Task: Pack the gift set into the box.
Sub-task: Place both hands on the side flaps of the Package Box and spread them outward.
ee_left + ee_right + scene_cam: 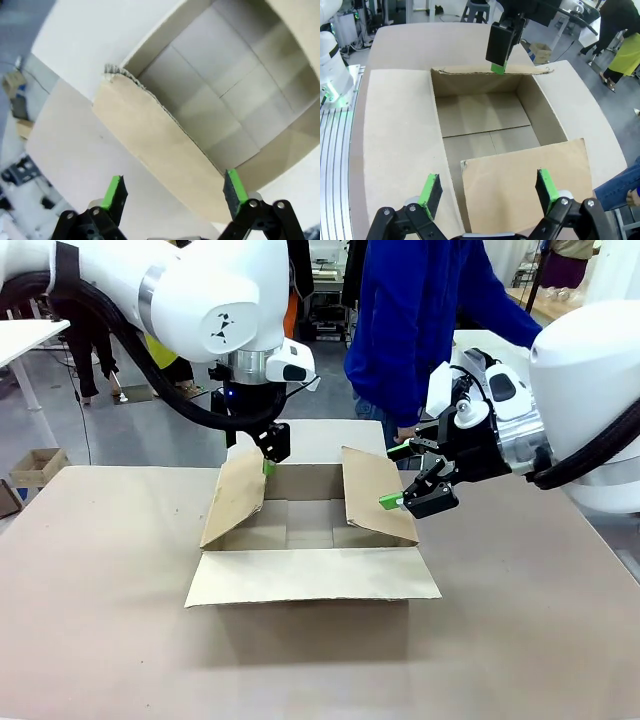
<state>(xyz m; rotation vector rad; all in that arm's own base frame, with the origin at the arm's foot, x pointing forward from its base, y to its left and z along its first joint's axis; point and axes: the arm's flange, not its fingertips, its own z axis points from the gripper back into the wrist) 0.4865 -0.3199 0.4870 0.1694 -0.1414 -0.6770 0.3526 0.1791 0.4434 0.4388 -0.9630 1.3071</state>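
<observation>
The desk (100, 570) carries the box (300, 580) at its middle, standing open, with a person in a blue top (420, 320) at the far side. The front flap lies flat on the desk toward the robot, while the left flap (235, 498) and right flap (375, 505) tilt up and lean inward over the opening. Inside, the floor is bare cardboard. The left hand (270, 462) hangs at the far top corner of the left flap, released, its green pads (112, 192) spread to either side of the flap's edge; I cannot tell whether a pad touches it. The right hand (395, 477) hovers just beside the right flap, also released, pads wide.

The corrugated board looks light and stiff across each panel but hinged at the creases, so the flaps likely spring back inward. Being empty, the box would probably slide if shoved. The best hold is a pinch across a flap's free edge, bending it outward so the gift set can go in.
</observation>
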